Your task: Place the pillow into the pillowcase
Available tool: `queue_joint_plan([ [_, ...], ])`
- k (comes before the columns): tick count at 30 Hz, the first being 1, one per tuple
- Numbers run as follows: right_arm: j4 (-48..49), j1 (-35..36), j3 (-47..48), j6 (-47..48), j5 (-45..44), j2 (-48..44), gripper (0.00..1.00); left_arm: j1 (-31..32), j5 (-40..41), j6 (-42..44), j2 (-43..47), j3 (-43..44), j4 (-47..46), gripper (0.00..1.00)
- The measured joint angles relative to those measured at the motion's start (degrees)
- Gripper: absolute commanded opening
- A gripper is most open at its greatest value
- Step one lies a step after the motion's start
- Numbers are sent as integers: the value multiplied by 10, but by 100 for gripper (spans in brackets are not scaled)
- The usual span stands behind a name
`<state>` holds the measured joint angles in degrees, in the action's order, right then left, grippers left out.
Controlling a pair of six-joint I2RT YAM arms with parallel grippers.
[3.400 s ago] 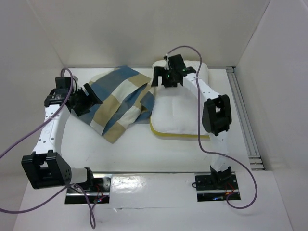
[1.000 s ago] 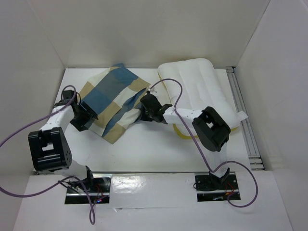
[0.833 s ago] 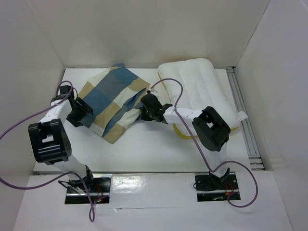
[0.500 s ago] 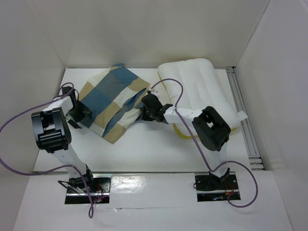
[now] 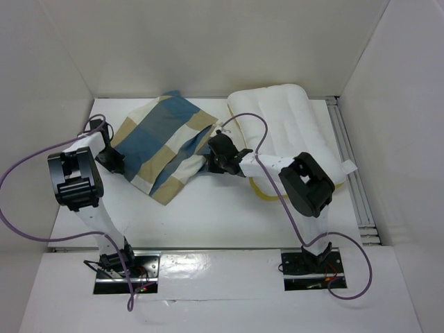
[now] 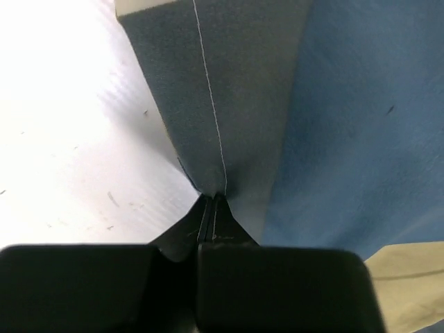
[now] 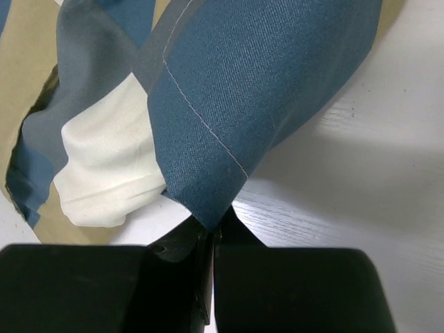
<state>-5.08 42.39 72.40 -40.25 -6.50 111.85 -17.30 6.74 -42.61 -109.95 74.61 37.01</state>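
**A:** Where is the pillowcase (image 5: 163, 142)?

**B:** It is spread on the surface (image 5: 208, 215), toward 11 o'clock from the middle. One corner points to 12 near the back wall (image 5: 208, 48), and another points to 6.

**A:** And the pillow (image 5: 288, 128)?

**B:** It lies toward 1 o'clock, with its far end close to the back wall and a yellow band along its 6 o'clock edge. It is just beside the pillowcase, but I cannot tell whether the two touch.

**A:** What is the left tool (image 6: 211, 198) doing?

**B:** It is pinched tight on the pillowcase's 9 o'clock edge, with a stitched fold of grey-blue cloth between the jaws.

**A:** And the right tool (image 7: 211, 225)?

**B:** It is clamped on the 3 o'clock edge and holds a hemmed blue corner. Cream and tan folds bunch beside that corner.

**A:** How much room is there to move?

**B:** Bare surface runs from the 6 o'clock edges of both things down to the arm bases. At 9 there is only a narrow strip between the left tool and the left wall (image 5: 41, 104). At 3 a rail (image 5: 350, 166) runs close beside the pillow.
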Motion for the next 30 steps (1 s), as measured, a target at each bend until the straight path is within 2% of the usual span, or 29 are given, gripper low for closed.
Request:
queue_joint_plan([
  [7, -16, -8, 6, 36, 19, -4, 0, 0, -5, 3, -12, 30, 4, 0],
  [12, -70, -17, 50, 97, 43, -33, 0, -4, 3, 3, 24, 83, 29, 0],
  [20, -167, -57, 91, 191, 106, -216, 0, -38, 4, 5, 155, 170, 32, 0],
  [25, -228, -112, 98, 235, 146, -300, 0, -42, 1, 7, 173, 187, 36, 0],
  [28, -249, -114, 47, 252, 152, -325, 0, -40, -1, 9, 173, 157, 35, 0],
  [29, -258, -114, 21, 254, 152, -328, 13, -40, -2, 9, 173, 140, 33, 8],
  [30, -268, -115, -6, 254, 153, -330, 31, -40, -5, 16, 173, 120, 32, 20],
])
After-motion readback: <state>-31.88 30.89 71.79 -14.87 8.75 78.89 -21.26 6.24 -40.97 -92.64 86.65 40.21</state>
